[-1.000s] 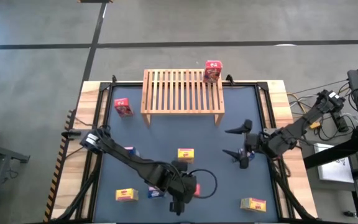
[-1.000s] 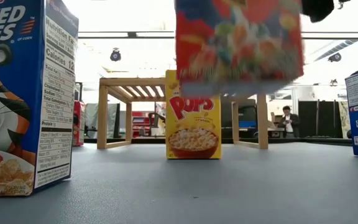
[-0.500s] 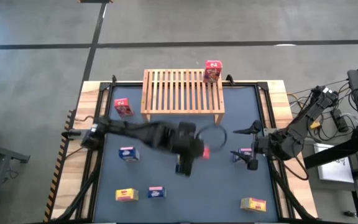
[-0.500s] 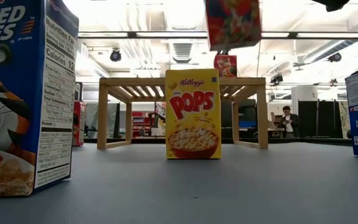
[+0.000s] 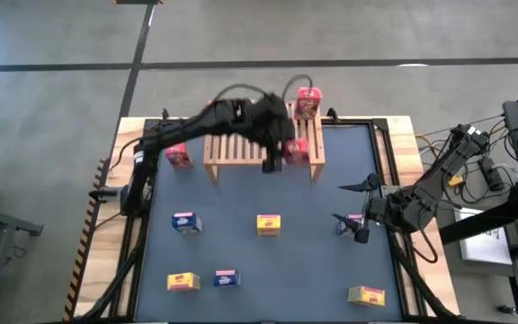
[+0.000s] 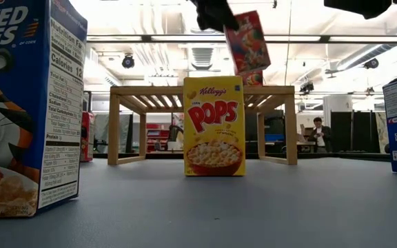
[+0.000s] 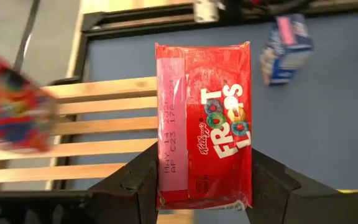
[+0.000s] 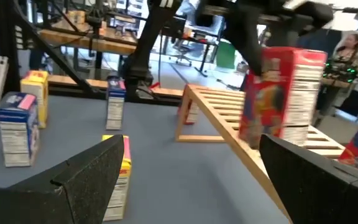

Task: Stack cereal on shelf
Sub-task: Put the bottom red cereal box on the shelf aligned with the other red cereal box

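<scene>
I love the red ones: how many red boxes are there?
3: corner box standing on the shelf, far right; held box in the left fingers over it; table box left of it. None seem hidden.

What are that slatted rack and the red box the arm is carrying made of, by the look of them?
The light slatted rack looks like unpainted pale wood: visible grain tone, square-cut slats and legs, matte finish. The red Froot Loops box, held between the left gripper fingers above the rack, looks like thin printed cardboard with a slightly glossy face and folded edges, though a coated paper cannot be ruled out.
</scene>
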